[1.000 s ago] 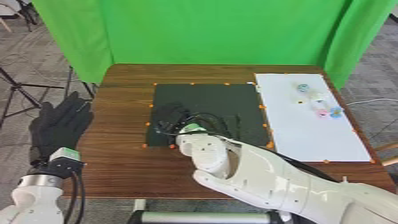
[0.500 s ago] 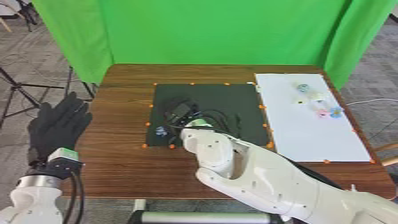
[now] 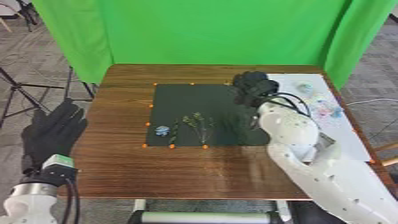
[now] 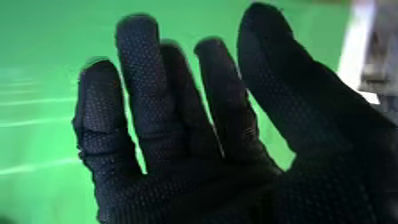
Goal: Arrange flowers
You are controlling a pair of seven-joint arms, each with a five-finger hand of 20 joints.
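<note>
The right hand (image 3: pixel 256 86) has swung off the near-left part of the mat (image 3: pixel 191 100) to its far corner, beside the sheet (image 3: pixel 289 81), leaving the blue flower (image 3: pixel 163 130) and the sprigs (image 3: pixel 198 121) lying behind on the mat, nearer the robot and left of the fingers (image 4: pixel 144 75). That likely means the flower is placed and another comes next, from the blooms (image 3: pixel 335 111) to the fingers' right. The fingers are nearly straight, slightly spread, thumb apart, holding nothing.
</note>
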